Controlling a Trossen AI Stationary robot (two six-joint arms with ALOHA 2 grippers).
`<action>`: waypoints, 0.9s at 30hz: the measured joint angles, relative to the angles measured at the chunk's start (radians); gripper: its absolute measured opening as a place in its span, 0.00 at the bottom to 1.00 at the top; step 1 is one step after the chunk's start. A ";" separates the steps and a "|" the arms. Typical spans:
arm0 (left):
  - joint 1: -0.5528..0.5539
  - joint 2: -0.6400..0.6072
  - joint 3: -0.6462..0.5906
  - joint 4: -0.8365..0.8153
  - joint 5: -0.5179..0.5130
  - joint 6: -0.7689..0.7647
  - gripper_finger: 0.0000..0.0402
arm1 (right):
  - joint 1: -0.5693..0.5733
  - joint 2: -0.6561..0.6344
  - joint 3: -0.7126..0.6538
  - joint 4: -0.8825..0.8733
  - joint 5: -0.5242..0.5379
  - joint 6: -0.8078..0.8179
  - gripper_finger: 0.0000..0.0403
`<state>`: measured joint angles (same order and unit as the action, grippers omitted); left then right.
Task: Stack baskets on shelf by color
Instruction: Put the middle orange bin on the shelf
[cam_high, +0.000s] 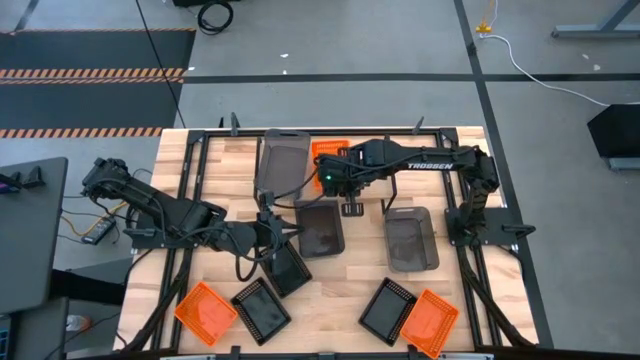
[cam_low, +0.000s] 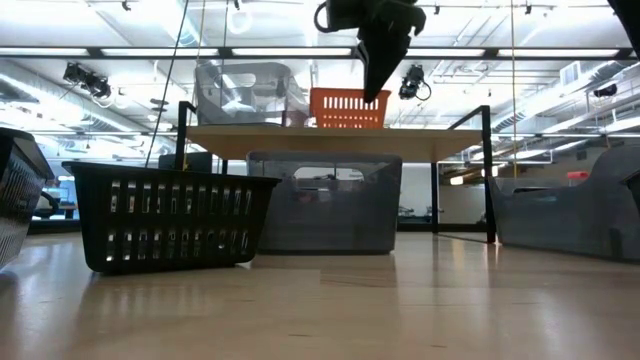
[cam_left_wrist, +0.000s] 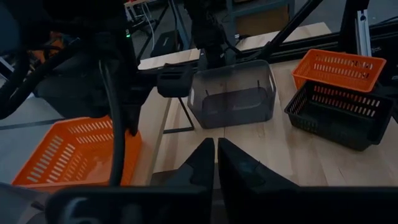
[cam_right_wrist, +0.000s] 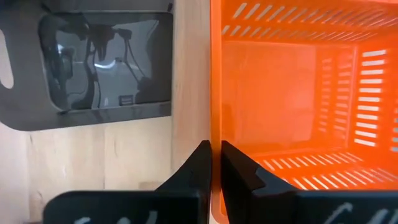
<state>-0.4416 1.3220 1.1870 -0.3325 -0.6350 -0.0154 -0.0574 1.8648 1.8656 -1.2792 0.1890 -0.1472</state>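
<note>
- Your right gripper (cam_right_wrist: 214, 163) sits over the shelf (cam_low: 330, 140), its jaws closed on the near wall of an orange basket (cam_high: 328, 152) that already rests on the plank; the wrist view shows the orange rim pinched between the 2 fingers.
- A grey basket (cam_high: 283, 160) stands on the shelf just beside it, so 2 of the 9 baskets are up there, each starting its own colour pile.
- The step in hand looks like the end of the first orange placement: the next move calls for parting those jaws and lifting straight up, so the basket is not dragged off the plank edge.
- Your left gripper (cam_left_wrist: 216, 155) hangs high over the worktop (cam_high: 330, 295) near a black basket (cam_high: 288, 268); its jaws look nearly closed with nothing seen between them.
- If black is next, you need to spread those jaws and come down on 1 wall of that basket.
- Still on the worktop: 2 orange baskets (cam_high: 205, 312) at the front corners, 3 black ones, and 2 grey ones (cam_high: 411, 240), 1 of them under the shelf.
- Watch the shelf legs and the right arm while carrying across.
</note>
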 joint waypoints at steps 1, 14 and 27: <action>0.000 0.000 0.000 0.000 0.000 0.000 0.07 | -0.004 0.000 0.000 0.003 0.000 -0.008 0.07; 0.000 0.000 0.000 0.000 0.000 0.000 0.07 | -0.022 0.001 0.000 0.020 0.000 -0.040 0.07; 0.000 0.000 0.000 0.000 0.000 0.001 0.06 | -0.023 0.002 -0.001 0.049 -0.001 -0.092 0.07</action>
<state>-0.4416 1.3220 1.1870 -0.3328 -0.6350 -0.0147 -0.0803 1.8664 1.8645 -1.2303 0.1883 -0.2390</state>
